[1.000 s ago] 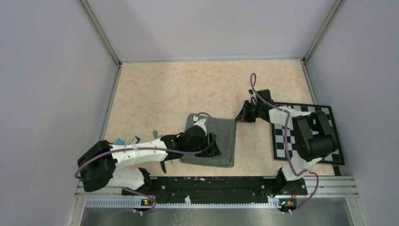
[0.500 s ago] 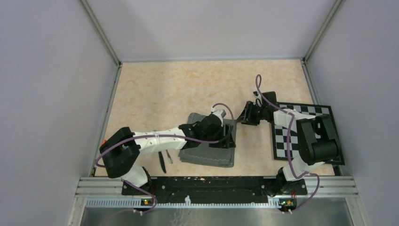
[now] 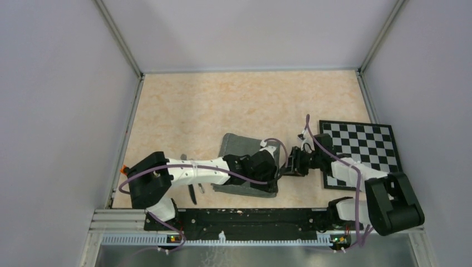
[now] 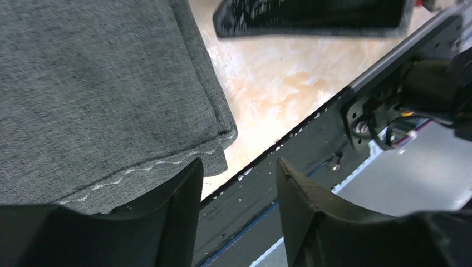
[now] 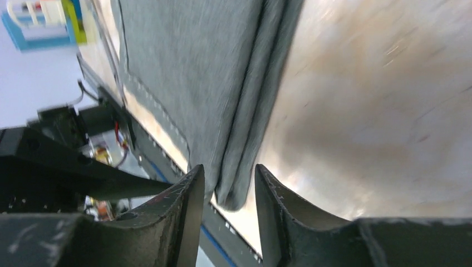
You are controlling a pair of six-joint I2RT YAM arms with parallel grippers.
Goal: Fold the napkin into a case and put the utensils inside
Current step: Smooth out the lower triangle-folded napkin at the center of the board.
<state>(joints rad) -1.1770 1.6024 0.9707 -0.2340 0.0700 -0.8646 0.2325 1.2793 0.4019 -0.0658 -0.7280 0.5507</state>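
The left gripper (image 4: 239, 208) has its jaws well apart with nothing between them. Its left finger sits over the stitched hem at the near right corner of the napkin (image 4: 100, 94), and the gap looks down on bare table (image 4: 267, 83) and the black rail (image 4: 311, 144). The right gripper (image 5: 228, 206) is parted more narrowly, straddling the layered folded edge of the napkin (image 5: 183, 83) at the same corner. The blur leaves it unclear whether its pads touch the cloth.

A second ago the left gripper (image 3: 268, 167) was over the middle of the cloth. The right gripper (image 3: 292, 166) was then by the far right corner. Both have since come to the near right corner, and the right arm's swing toward the rail has uncovered more of the checkered board (image 3: 362, 142).

The napkin (image 3: 236, 146) lies folded at the table's centre front. Its doubled right edge runs far to near, leaning slightly right. The utensils (image 3: 193, 193) lie left of it beside the left arm, pointing roughly far to near.
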